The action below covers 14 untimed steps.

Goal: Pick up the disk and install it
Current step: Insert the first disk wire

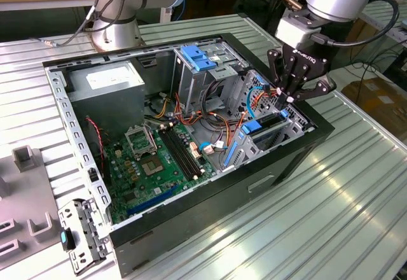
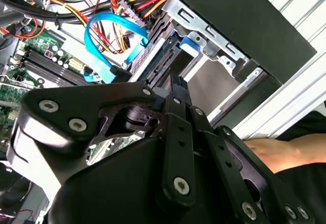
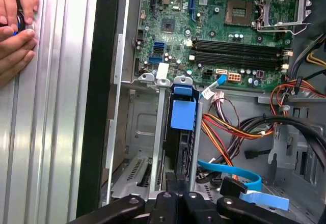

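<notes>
The disk (image 1: 267,124) stands on edge in the drive bay at the exterior view's right end of the open computer case (image 1: 210,203), its blue carrier tab (image 3: 183,114) facing the motherboard. My gripper (image 1: 289,100) hangs over the bay, shut, with its fingertips (image 3: 171,177) together at the disk's outer end. In the second wrist view the closed fingertips (image 2: 177,85) point at the dark disk (image 2: 165,63) and the blue carrier (image 2: 189,43). Whether the tips press on the disk I cannot tell.
A motherboard (image 1: 159,159), a grey power-supply box (image 1: 105,79) and a metal cage with a blue clip (image 1: 200,57) fill the case. Loose cables (image 3: 229,132) run beside the bay. A person's hand (image 3: 15,25) rests on the ribbed table beside the case. Grey fixtures (image 1: 25,159) sit at the exterior view's left.
</notes>
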Available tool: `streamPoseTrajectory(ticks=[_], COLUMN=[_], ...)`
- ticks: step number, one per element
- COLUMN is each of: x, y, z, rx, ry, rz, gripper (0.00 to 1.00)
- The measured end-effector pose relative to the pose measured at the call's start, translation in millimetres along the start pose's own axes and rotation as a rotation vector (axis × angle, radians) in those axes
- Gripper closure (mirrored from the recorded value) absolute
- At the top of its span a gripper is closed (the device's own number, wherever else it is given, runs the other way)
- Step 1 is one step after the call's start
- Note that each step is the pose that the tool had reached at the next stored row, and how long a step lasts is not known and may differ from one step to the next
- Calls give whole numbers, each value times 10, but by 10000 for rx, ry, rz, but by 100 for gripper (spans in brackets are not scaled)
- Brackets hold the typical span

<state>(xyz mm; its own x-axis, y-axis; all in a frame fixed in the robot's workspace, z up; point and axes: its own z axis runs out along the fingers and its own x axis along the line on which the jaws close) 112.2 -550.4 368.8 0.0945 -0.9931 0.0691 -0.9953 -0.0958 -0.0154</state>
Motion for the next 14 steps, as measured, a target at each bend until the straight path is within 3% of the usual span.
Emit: streamPoseTrajectory(ticks=[4,6,8,10,14], x=[4,8,11,14,-4], y=[-11,-29,-49,-134,-184], z=[-47,-91,-96,-97,-97], rx=[-3,-24,-50,-167,-180], ry=[-4,-6,-10,-23,-21], rz=[-27,-123,-172,-247,-324], gripper=[89,89,89,89,89])
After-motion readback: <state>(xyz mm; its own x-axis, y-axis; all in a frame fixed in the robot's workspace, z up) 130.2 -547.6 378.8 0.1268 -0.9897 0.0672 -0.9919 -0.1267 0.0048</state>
